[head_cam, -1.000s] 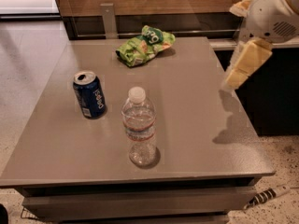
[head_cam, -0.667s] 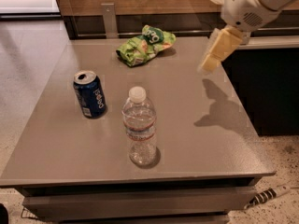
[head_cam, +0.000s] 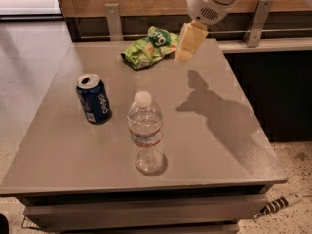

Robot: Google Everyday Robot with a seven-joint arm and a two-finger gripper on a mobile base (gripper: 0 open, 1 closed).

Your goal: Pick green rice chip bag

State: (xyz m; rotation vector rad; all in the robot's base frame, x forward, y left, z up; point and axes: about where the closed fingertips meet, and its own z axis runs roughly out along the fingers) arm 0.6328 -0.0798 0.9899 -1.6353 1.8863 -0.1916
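Shifted left, gripper hovers beside green rice chip bag (nothing held).

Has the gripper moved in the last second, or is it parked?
Yes. The gripper has swung left from the right edge of the table and now hangs just right of the green chip bag.

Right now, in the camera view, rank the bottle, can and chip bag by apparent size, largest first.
1. The bottle, nearest the camera.
2. The chip bag and the can look alike; the bag lies farther back, so unranked.
The gripper hovers close beside the bag.
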